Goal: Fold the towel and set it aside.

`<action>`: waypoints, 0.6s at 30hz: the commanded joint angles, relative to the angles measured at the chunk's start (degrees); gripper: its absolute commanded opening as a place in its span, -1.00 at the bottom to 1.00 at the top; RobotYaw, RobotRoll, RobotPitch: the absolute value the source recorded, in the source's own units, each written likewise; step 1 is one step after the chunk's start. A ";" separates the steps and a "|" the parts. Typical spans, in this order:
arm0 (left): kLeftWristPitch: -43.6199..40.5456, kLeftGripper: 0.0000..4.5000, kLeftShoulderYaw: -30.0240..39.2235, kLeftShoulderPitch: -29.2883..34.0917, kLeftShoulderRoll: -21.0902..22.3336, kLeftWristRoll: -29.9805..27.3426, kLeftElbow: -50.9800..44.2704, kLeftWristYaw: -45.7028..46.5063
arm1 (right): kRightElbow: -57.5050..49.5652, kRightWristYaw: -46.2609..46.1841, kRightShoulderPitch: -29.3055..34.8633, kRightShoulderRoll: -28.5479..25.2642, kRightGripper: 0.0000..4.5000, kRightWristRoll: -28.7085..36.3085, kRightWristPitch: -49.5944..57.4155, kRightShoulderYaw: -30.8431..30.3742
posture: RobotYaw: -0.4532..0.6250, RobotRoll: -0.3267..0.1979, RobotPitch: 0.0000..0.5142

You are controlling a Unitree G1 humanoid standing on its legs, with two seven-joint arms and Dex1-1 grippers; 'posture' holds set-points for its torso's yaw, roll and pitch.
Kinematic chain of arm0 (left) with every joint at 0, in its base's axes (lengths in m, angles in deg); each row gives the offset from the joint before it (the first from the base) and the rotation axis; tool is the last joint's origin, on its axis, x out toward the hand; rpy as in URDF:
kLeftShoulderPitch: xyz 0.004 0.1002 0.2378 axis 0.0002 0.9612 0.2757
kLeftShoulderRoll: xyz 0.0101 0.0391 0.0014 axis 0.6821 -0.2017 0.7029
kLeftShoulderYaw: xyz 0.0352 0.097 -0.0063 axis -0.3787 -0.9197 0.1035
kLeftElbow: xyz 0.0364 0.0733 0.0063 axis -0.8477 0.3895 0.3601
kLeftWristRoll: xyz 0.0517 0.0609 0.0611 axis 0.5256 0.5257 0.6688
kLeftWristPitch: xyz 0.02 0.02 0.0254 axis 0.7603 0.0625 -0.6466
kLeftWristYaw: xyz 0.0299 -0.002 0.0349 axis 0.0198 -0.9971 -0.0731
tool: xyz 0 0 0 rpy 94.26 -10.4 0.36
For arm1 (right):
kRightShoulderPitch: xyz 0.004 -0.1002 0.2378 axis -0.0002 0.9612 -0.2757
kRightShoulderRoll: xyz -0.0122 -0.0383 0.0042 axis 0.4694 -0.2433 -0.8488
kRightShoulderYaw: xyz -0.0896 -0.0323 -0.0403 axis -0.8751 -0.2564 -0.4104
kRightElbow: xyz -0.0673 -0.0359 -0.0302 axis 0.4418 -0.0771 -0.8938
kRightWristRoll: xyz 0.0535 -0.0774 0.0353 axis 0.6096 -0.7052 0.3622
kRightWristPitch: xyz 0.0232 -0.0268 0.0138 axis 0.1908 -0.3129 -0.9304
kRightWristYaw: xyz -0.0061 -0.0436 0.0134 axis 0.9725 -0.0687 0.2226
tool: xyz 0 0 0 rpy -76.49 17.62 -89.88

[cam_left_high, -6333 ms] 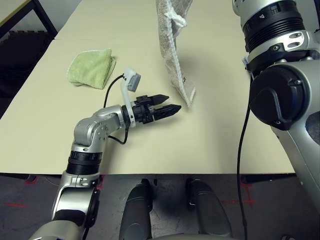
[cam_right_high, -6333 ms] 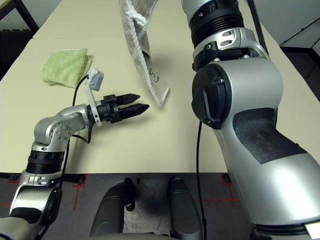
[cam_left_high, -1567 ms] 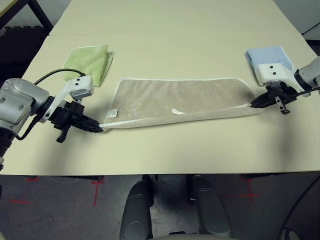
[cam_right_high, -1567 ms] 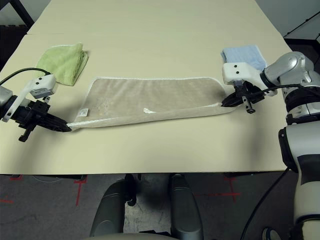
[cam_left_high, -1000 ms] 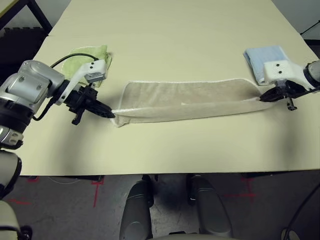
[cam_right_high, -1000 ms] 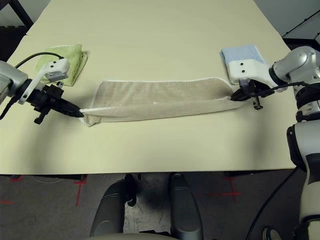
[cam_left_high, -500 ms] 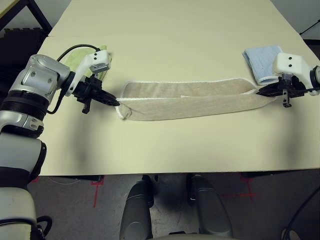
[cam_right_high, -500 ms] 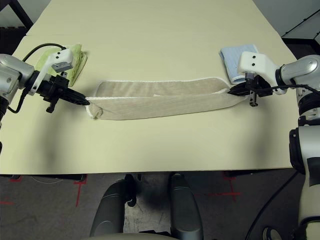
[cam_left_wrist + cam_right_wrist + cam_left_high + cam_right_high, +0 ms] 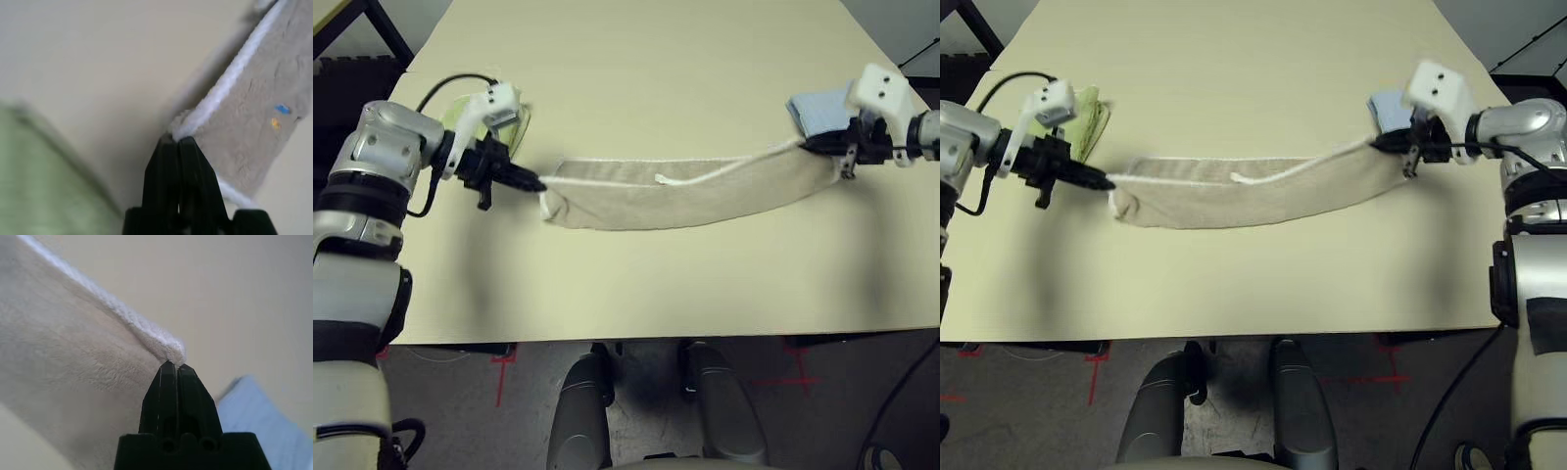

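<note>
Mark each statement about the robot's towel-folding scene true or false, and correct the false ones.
1. Each gripper pinches one end of the towel. True.
2. The left gripper is open above the green cloth. False: its fingers are shut on the towel's white-piped corner.
3. A light-blue cloth lies by the right gripper. True.
4. The towel is spread out in a single flat layer. False: it is doubled lengthwise into a long strip.
5. The green cloth lies on the towel. False: it lies apart, behind the left gripper.

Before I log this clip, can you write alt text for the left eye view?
A long beige terry towel with white piping, folded lengthwise, stretches across a cream table, pinched at its ends by the left gripper and right gripper. A lime-green cloth lies behind the left gripper, a light-blue cloth behind the right.
</note>
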 commanded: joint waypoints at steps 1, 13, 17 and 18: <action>14.14 -0.99 10.60 -4.75 -2.27 -0.83 5.75 27.31 | 1.03 -15.83 -4.24 2.42 -1.00 5.52 0.00 7.70 | -0.33 0.25 -0.15; 29.38 -0.99 14.58 -0.18 -0.69 2.40 5.63 14.36 | 0.43 -4.57 -2.00 3.16 -1.00 7.83 -9.12 9.64 | -0.33 0.25 -0.14; 18.91 -0.99 7.45 7.53 3.25 5.98 0.42 -6.64 | 0.66 5.54 0.55 1.40 -1.00 2.84 -6.33 3.37 | -0.33 0.25 -0.13; 16.53 -0.99 5.46 9.29 4.50 7.36 -1.22 -10.62 | 0.48 8.20 1.26 0.57 -1.00 0.70 -7.66 0.97 | -0.33 0.25 -0.13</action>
